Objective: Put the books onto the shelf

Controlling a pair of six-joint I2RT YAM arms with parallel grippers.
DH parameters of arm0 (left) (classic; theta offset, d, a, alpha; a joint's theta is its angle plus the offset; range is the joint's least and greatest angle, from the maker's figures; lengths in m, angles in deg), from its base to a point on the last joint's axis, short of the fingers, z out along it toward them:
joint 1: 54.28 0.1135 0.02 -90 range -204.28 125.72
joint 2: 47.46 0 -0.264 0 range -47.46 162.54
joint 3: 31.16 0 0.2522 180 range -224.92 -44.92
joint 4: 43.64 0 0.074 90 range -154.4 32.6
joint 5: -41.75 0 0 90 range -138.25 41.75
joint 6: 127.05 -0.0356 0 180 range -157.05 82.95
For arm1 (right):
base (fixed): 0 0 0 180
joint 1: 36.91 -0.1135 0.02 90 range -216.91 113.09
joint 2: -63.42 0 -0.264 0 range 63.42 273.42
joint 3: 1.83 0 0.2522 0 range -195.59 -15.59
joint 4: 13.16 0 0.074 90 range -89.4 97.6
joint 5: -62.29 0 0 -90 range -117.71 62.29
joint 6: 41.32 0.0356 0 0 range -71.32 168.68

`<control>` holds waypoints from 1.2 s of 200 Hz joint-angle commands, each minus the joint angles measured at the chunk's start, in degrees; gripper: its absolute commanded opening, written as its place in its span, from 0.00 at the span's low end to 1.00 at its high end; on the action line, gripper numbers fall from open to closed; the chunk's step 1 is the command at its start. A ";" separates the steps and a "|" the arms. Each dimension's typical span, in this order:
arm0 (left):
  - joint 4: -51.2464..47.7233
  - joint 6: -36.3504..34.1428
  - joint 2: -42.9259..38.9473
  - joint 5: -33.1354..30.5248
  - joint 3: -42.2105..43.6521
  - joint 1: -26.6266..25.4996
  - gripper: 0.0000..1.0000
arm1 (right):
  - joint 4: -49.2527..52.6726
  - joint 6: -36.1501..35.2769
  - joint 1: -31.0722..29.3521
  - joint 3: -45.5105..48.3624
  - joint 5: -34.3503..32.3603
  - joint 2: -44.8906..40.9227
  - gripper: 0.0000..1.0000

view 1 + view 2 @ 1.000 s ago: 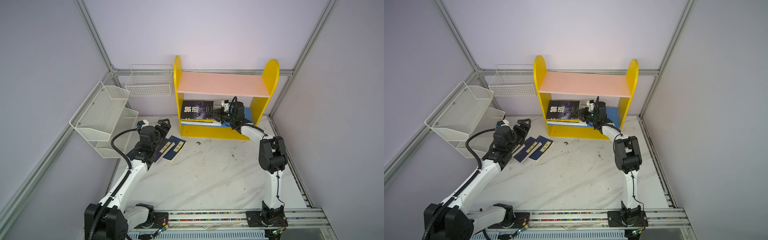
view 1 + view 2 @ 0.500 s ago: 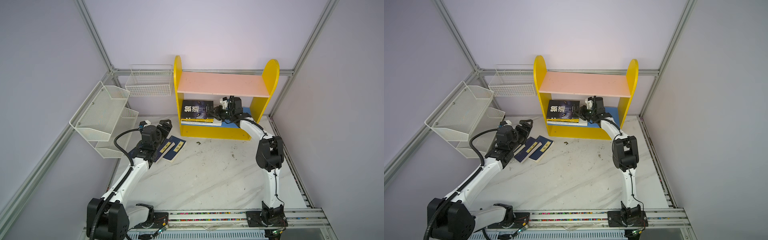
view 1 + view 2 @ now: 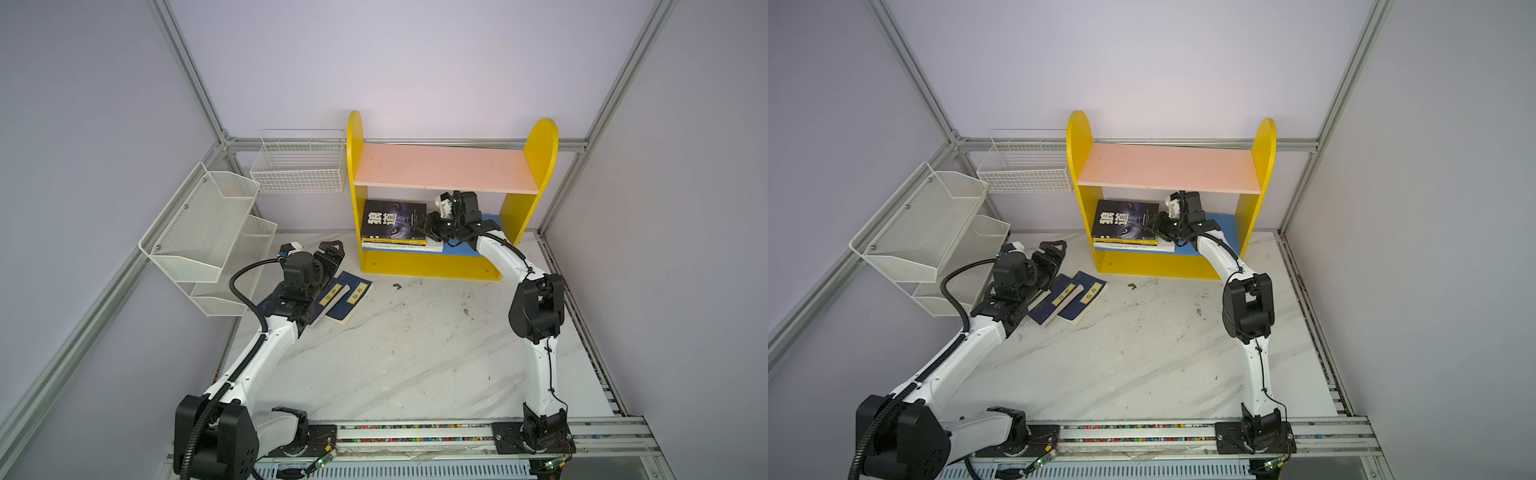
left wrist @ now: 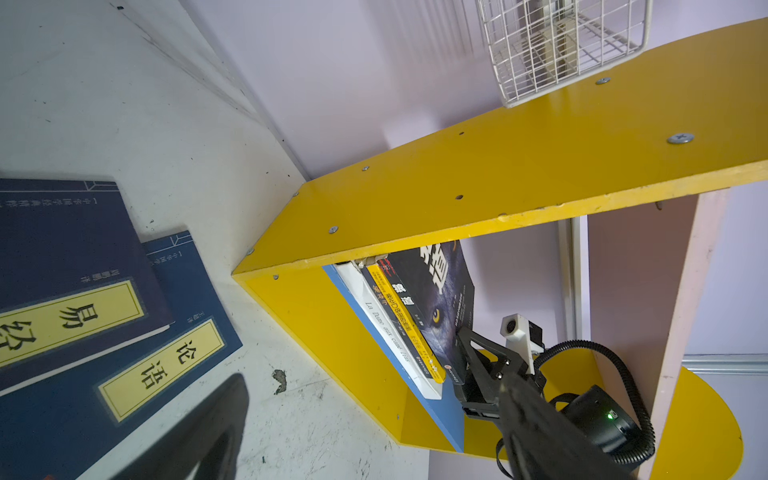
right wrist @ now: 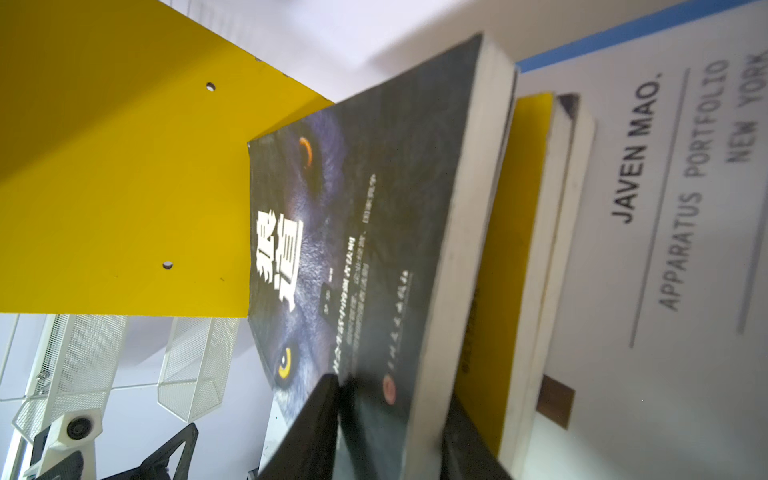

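Observation:
The yellow shelf point(image 3: 432, 266) stands at the back with a bare pink upper board point(image 3: 444, 166). On its blue lower board point(image 3: 1225, 224) lies a stack: a white book point(image 5: 665, 208), a yellow one point(image 5: 519, 208), and a black wolf-eyes book point(image 3: 390, 218) tilted on top. My right gripper point(image 3: 426, 226) reaches into the shelf. Its jaws are open and straddle the wolf book's point(image 5: 353, 249) near edge. Two navy books point(image 3: 351, 297) point(image 3: 328, 297) lie on the table, and a corner of another point(image 3: 264, 305) shows under my left arm. My left gripper point(image 3: 328, 259) hovers open above them, holding nothing.
A white mesh tiered rack point(image 3: 208, 224) hangs on the left wall. A white wire basket point(image 3: 299, 166) hangs beside the shelf's left panel. A small scrap of debris point(image 3: 397, 285) lies on the marble table in front of the shelf. The arms' rail point(image 3: 415, 432) runs along the front edge.
The right gripper's jaws have spread apart round the wolf book, which now rests on the stack. The left gripper has stayed in place, still open.

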State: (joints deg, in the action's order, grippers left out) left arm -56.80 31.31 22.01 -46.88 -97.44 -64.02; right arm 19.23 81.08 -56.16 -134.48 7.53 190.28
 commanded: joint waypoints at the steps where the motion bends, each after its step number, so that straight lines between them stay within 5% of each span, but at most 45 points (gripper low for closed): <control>1: 2.29 0.02 -0.09 1.01 2.06 0.51 0.93 | 2.12 -4.11 -0.89 -3.80 -4.87 -0.73 0.46; 94: 2.54 0.02 -0.02 1.48 3.05 1.21 0.93 | 6.06 -8.94 -2.22 -6.15 -18.01 -3.92 0.61; 240: 3.05 -0.17 -0.47 2.15 4.78 2.07 0.93 | 4.27 -10.59 -2.37 -5.30 -26.25 -9.20 0.79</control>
State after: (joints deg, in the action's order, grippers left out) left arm -56.16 31.31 22.10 -45.42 -95.16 -62.47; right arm 27.56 72.71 -59.41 -137.54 -15.35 188.34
